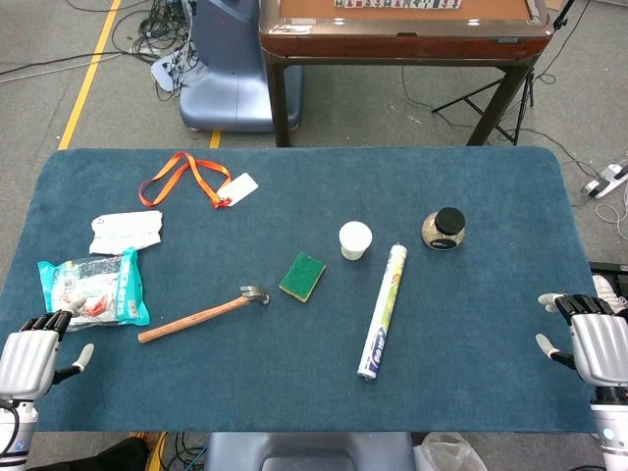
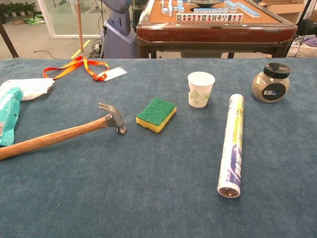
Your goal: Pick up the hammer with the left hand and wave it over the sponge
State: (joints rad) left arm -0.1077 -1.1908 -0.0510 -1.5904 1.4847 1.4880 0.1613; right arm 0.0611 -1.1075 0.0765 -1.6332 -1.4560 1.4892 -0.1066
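Hammer (image 1: 203,316) lies left of sponge (image 1: 302,276), cup (image 1: 355,239) right.

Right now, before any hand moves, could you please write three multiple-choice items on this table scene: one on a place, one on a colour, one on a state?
1. Where does the wooden-handled claw hammer lie relative to the green-topped yellow sponge?
A. To its left, apart from it
B. On top of it
C. To its right, touching it

2. What colour is the lid of the round glass jar?
A. Red
B. Black
C. White

3. What is the state of the left hand?
A. Gripping the hammer
B. Pressing the sponge
C. Holding nothing, at the table's near edge

Answers:
1 A, blue cloth shows between hammer head and sponge in both views.
2 B, the cap is plainly black.
3 C, the hand is apart from the hammer.
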